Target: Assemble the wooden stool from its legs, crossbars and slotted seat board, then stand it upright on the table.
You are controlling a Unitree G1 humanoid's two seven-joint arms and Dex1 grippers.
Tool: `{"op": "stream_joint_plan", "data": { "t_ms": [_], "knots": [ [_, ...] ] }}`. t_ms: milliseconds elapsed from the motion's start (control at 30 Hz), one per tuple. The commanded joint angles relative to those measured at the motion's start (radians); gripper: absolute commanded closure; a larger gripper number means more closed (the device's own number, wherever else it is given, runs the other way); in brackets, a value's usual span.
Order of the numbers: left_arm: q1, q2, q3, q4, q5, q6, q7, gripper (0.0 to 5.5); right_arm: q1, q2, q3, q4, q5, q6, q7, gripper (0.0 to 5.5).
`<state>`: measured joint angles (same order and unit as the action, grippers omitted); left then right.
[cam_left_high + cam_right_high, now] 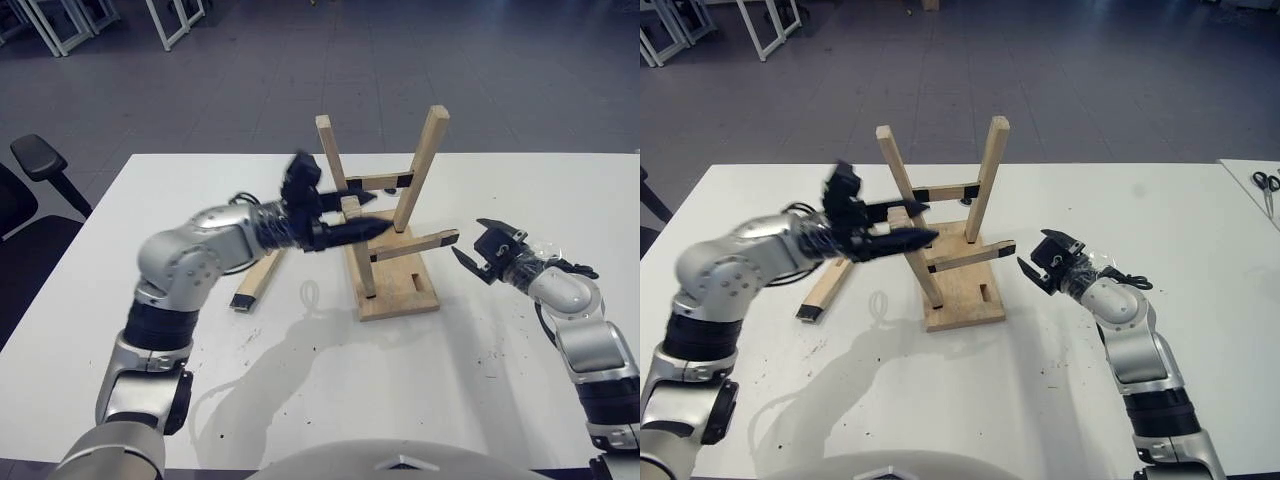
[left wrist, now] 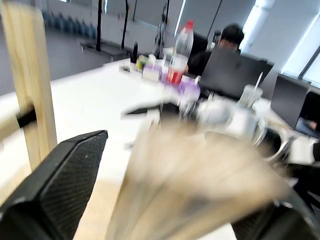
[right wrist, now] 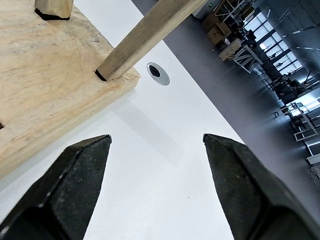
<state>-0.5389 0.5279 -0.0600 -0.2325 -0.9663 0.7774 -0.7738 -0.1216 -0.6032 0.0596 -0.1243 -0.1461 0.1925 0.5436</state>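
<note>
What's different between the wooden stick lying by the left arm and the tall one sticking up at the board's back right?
The loose stick lies flat on the table, apart from the seat board; the standing leg rises, leaning, out of that board. The loose stick ends in a black tip; the standing leg's top is bare wood. Both are pale, square wooden bars.

Pale wooden seat board (image 1: 405, 288) lies flat on the desk (image 1: 500, 380). Three legs (image 1: 422, 160) stand tilted in its slots, the back two joined by a black-tipped crossbar (image 1: 415, 243). One loose leg (image 1: 258, 280) lies just beside the board.
</note>
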Motion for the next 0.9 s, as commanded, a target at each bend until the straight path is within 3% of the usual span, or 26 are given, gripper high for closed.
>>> {"op": "stream_joint_plan", "data": {
  "t_ms": [33, 167, 233, 433, 533, 600, 733, 900],
  "knots": [
    [-0.031, 0.03, 0.161, -0.119, -0.152, 0.025, -0.001, 1.89, -0.001, -0.012, -0.001, -0.009, -0.001, 0.016, 0.011, 2.11],
    [-0.04, 0.049, 0.269, -0.133, -0.254, 0.035, 0.043, 1.89, -0.002, -0.011, -0.002, -0.009, -0.001, 0.02, 0.012, 2.11],
    [-0.095, 0.009, 0.26, -0.046, -0.158, -0.026, 0.121, 1.89, -0.009, -0.009, 0.0, -0.006, -0.001, 0.019, 0.012, 2.11],
    [-0.209, -0.061, -0.006, 0.18, 0.364, -0.287, 0.202, 1.89, -0.063, 0.004, -0.001, -0.019, -0.01, -0.001, -0.01, 2.11],
    [-0.162, -0.034, -0.155, 0.144, 0.513, -0.346, 0.099, 1.89, -0.068, 0.003, -0.001, -0.021, -0.008, -0.001, -0.007, 2.11],
    [-0.09, 0.009, -0.188, 0.078, 0.53, -0.371, 0.002, 1.89, -0.061, 0.001, -0.002, -0.019, -0.008, -0.003, -0.008, 2.11],
    [0.002, 0.045, -0.144, -0.069, 0.447, -0.348, -0.102, 1.89, -0.043, 0.0, -0.001, -0.021, -0.01, -0.001, -0.008, 2.11],
    [-0.096, -0.009, -0.051, 0.034, 0.504, -0.409, -0.013, 1.89, -0.031, 0.003, 0.002, -0.022, -0.011, 0.001, -0.008, 2.11]
  ]
}}
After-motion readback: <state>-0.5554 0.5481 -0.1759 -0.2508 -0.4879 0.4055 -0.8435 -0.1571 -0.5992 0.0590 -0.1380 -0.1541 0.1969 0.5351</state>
